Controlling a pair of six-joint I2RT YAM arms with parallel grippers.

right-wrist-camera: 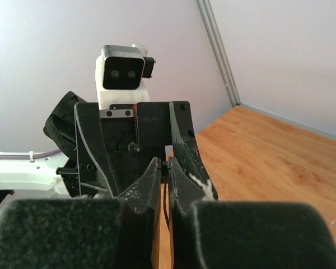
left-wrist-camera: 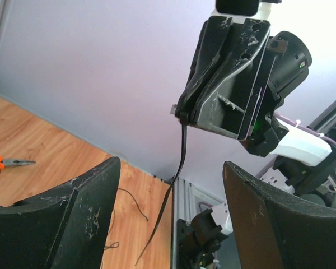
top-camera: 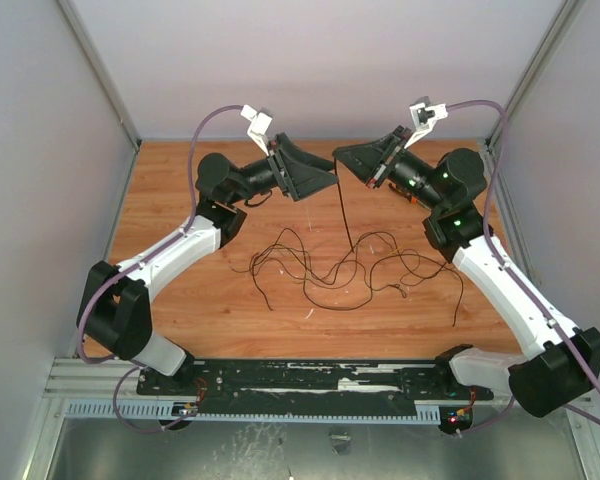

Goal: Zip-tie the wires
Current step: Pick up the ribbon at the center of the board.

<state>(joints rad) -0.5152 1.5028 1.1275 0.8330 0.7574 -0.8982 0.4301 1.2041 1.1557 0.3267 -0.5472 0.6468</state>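
Observation:
The wires [top-camera: 330, 265] lie as a loose tangle of thin black strands on the wooden table, below and between both grippers. My right gripper [top-camera: 342, 160] is raised above the table and shut on the head of a black zip tie [top-camera: 342, 205], which hangs straight down to the tangle. The right wrist view shows the gripper [right-wrist-camera: 168, 163] pinching the tie [right-wrist-camera: 166, 202]. My left gripper [top-camera: 323, 178] is open and empty, facing the right gripper's tip. In the left wrist view the gripper [left-wrist-camera: 171, 162] stands wide apart around the hanging tie [left-wrist-camera: 182, 151]. One strand [left-wrist-camera: 131, 199] shows below.
Orange-handled pliers [left-wrist-camera: 0, 163] lie on the table at the far left of the left wrist view. Grey walls enclose the table on three sides. A metal rail [top-camera: 310, 385] runs along the near edge between the arm bases.

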